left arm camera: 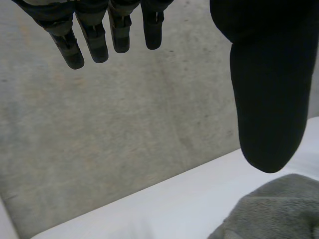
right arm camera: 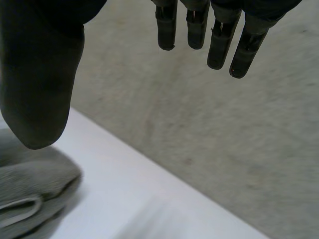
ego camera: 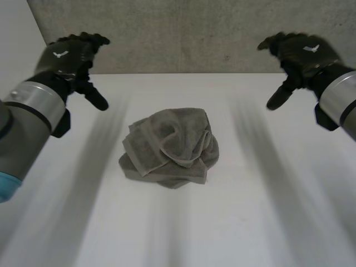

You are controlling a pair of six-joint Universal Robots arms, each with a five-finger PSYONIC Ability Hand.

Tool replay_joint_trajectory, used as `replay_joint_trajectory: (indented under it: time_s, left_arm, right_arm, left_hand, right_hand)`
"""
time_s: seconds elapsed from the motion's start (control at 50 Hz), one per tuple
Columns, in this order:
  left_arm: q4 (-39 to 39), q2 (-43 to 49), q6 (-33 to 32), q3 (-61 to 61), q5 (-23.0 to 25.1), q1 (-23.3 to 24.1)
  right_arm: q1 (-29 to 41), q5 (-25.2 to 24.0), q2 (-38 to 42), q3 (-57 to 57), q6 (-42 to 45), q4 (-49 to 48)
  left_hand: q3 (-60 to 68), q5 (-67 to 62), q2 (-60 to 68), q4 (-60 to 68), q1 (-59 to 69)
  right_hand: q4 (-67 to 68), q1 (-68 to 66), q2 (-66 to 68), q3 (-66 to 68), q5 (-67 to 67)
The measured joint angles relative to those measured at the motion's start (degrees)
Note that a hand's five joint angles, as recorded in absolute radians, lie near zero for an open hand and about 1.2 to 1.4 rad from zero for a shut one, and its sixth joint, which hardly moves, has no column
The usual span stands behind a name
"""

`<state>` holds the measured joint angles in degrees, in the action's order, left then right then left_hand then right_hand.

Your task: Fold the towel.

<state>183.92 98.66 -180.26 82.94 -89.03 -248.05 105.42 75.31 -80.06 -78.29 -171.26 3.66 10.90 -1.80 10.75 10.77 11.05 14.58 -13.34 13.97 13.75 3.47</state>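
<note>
A grey towel [ego camera: 169, 147] lies crumpled in a loose heap in the middle of the white table [ego camera: 261, 211]. My left hand [ego camera: 69, 55] hovers above the table's far left, well clear of the towel, fingers straight and empty. My right hand [ego camera: 300, 55] hovers at the far right, likewise open and holding nothing. In the left wrist view the fingers [left arm camera: 94, 35] and thumb [left arm camera: 269, 99] spread wide, with a bit of towel [left arm camera: 274, 209] below the thumb. In the right wrist view the fingers [right arm camera: 219, 35] and thumb [right arm camera: 40, 84] spread the same way above the towel's edge [right arm camera: 30, 194].
A grey concrete wall [ego camera: 183, 33] rises right behind the table's far edge. White table surface surrounds the towel on all sides.
</note>
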Motion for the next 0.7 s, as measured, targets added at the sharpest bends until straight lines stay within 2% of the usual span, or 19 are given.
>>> replay_joint_trajectory:
  time_s: [0.08, 0.18, 0.28, 0.34, 0.38, 0.42, 0.46, 0.5, 0.62, 0.7]
  left_arm:
    - [3.5, 4.2, -0.2, 0.0, 3.5, 2.1]
    - [7.4, 15.6, -3.6, -3.0, 10.1, 7.0]
    - [7.9, 25.4, -13.0, -6.6, 12.0, 9.6]
    - [7.8, 31.3, -21.9, -9.2, 12.1, 11.1]
    - [7.8, 33.5, -25.9, -10.2, 12.0, 11.7]
    - [8.1, 35.8, -30.1, -11.6, 11.8, 12.4]
    - [8.5, 37.0, -32.4, -12.4, 11.7, 12.9]
    - [9.6, 37.5, -33.9, -13.1, 11.3, 13.3]
    - [14.0, 33.9, -34.7, -12.2, 7.9, 14.2]
    - [16.9, 26.2, -34.2, -8.5, 5.0, 14.5]
  right_arm:
    - [0.2, -2.7, 2.7, -0.2, 0.2, 0.0]
    - [0.2, -4.2, 6.1, -0.3, 0.6, 0.1]
    - [0.0, -4.3, 7.1, -0.6, 1.2, 0.2]
    - [-0.3, -4.3, 7.1, -0.9, 1.4, 0.1]
    - [-0.4, -4.3, 7.1, -1.0, 1.4, 0.1]
    - [-0.3, -4.2, 7.2, -1.2, 1.4, 0.0]
    - [-0.2, -4.2, 7.4, -1.4, 1.5, 0.0]
    - [-0.1, -4.1, 7.9, -1.7, 1.8, -0.1]
    - [0.2, -3.7, 10.8, -2.2, 2.9, -0.1]
    - [0.7, -3.8, 13.7, -2.1, 2.2, 0.0]
  left_hand:
    - [0.0, 0.0, 0.1, 0.0, 0.0]
    - [0.6, 0.0, 0.8, 0.7, 0.3]
    - [2.8, -1.5, 2.9, 2.6, 2.6]
    - [8.1, -7.3, 8.2, 8.2, 8.0]
    - [14.2, -13.5, 14.4, 14.3, 14.6]
    - [30.5, -27.8, 30.7, 30.7, 30.3]
    - [43.0, -42.3, 43.3, 43.3, 42.6]
    - [51.9, -50.9, 52.3, 52.4, 51.4]
    - [57.6, -55.6, 58.0, 58.2, 55.7]
    - [58.2, -55.9, 58.6, 58.8, 56.1]
  right_hand:
    - [0.0, 0.0, 0.0, 0.0, 0.0]
    - [0.0, 0.0, 0.0, 0.0, 0.0]
    - [0.0, 0.0, 0.0, 0.0, 0.0]
    - [0.0, 0.0, 0.0, 0.0, 0.0]
    - [0.0, 0.0, 0.0, 0.0, 0.0]
    - [0.0, 0.0, 0.0, 0.0, 0.0]
    - [0.0, 0.0, 0.0, 0.0, 0.0]
    - [0.0, 0.0, 0.0, 0.0, 0.0]
    - [0.0, 0.0, 0.0, 0.0, 0.0]
    - [0.0, 0.0, 0.0, 0.0, 0.0]
